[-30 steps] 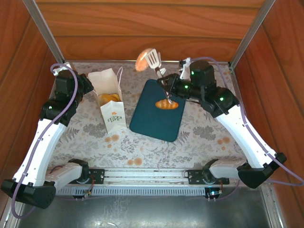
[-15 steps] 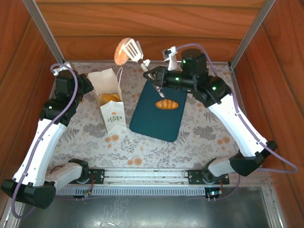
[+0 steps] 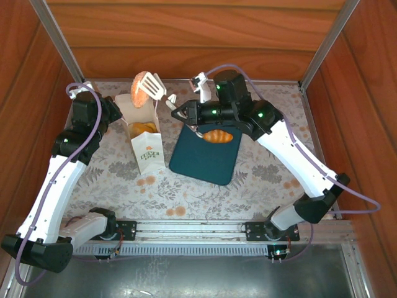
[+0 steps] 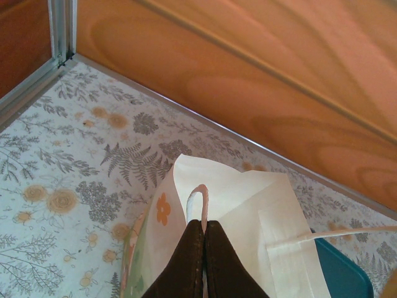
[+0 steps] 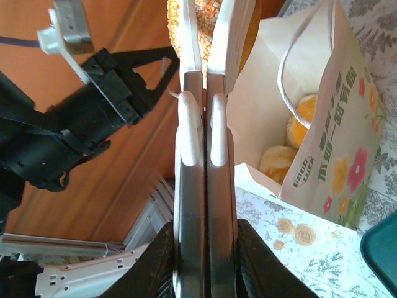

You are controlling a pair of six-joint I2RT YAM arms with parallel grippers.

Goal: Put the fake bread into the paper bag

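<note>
Right gripper (image 5: 205, 248) is clenched on white tongs (image 5: 203, 143), which pinch a round roll (image 3: 140, 84). The roll hangs about over the paper bag (image 3: 149, 152) mouth, toward the tabletop's far-left corner (tongs' long axis points left). Left gripper (image 4: 203, 226) is clamped on the bag's handle. One loaf (image 3: 217, 135) lies on the tray (image 3: 201, 161).

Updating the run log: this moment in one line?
left gripper: holds bag; right gripper: tongs with round roll near bag; tray: oval roll

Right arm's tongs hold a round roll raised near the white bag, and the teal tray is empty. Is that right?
Not quite. The tray is not empty: one oval roll lies on it, as the top view shows. The tongs do hold a round roll raised near the bag.
</note>
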